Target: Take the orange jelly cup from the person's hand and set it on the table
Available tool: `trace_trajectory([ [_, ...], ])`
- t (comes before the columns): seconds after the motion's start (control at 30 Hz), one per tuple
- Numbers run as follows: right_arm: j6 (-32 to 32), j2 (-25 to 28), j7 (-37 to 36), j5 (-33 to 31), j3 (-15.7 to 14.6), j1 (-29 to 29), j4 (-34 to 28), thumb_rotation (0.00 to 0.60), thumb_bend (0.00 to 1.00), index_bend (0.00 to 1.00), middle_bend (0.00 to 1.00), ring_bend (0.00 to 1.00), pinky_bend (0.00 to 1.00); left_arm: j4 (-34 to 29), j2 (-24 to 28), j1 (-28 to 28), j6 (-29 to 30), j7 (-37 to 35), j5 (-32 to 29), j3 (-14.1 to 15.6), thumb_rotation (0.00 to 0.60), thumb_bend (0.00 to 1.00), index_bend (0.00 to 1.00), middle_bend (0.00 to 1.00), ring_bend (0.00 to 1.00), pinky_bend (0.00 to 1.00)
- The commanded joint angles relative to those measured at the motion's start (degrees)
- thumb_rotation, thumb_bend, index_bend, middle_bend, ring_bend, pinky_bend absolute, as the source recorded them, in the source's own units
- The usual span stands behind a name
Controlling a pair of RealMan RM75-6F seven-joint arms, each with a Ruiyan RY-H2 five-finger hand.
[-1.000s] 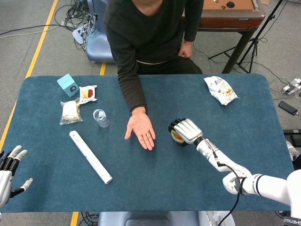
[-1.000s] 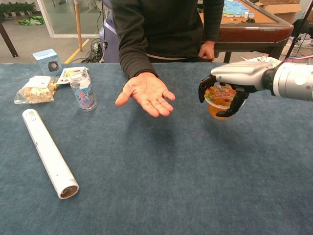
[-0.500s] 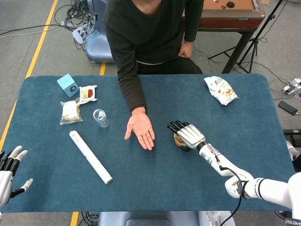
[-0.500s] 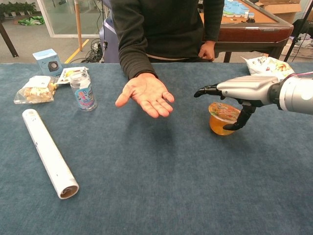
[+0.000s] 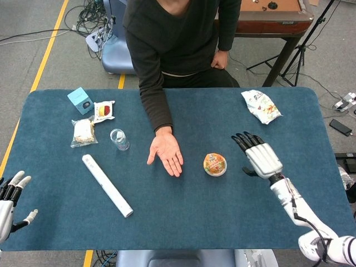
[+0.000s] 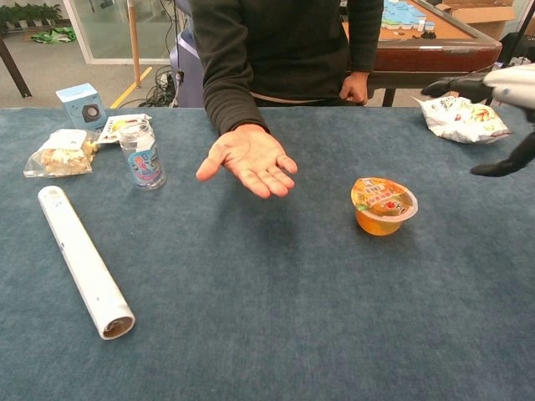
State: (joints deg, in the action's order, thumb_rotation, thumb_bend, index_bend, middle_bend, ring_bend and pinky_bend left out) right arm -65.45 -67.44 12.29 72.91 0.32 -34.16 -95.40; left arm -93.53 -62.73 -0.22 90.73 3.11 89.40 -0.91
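The orange jelly cup [image 5: 214, 164] [image 6: 383, 205] stands upright on the blue table, just right of the person's open, empty palm [image 5: 166, 152] [image 6: 247, 159]. My right hand [image 5: 258, 156] hovers to the right of the cup, apart from it, fingers spread and holding nothing; in the chest view only its dark fingers and part of its white back show at the right edge. My left hand [image 5: 11, 196] hangs off the table's near left corner, fingers apart and empty; the chest view does not show it.
A white roll [image 5: 107, 184] [image 6: 80, 260] lies at the left. A small clear bottle [image 5: 119, 139] [image 6: 140, 154], wrapped snacks [image 5: 83, 131] [image 6: 60, 153] and a teal box [image 5: 81, 100] [image 6: 82, 104] sit at the back left. A chip bag [image 5: 260, 105] [image 6: 462, 118] lies at the back right.
My right hand lowered the jelly cup onto the table, let go of it and drew back to the right. The person's palm and my left hand stayed put.
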Motion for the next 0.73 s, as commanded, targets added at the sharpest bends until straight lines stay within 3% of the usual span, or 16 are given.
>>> trace_trajectory([
  [0.03, -9.6, 3.7, 0.1, 2.9, -2.6, 8.3, -3.6, 0.6, 0.21, 0.0, 0.11, 0.0, 0.15, 0.1, -0.3, -0.4, -0.5, 0.1, 0.0, -0.1, 0.6, 0.21, 0.14, 0.07, 0.09, 0.02],
  [0.37, -21.9, 5.3, -1.6, 7.2, -5.7, 20.2, -4.7, 0.6, 0.21, 0.05, 0.13, 0.01, 0.15, -0.8, -1.3, -2.0, -1.9, 1.8, 0.8, -0.5, 0.6, 0.21, 0.14, 0.07, 0.09, 0.02],
  [0.73, -22.5, 4.8, -2.1, 10.8, -4.9, 23.1, -4.2, 0.6, 0.21, 0.09, 0.14, 0.03, 0.15, -1.8, -1.3, -2.2, -1.6, 2.7, 1.2, -0.4, 0.6, 0.21, 0.14, 0.07, 0.09, 0.02],
])
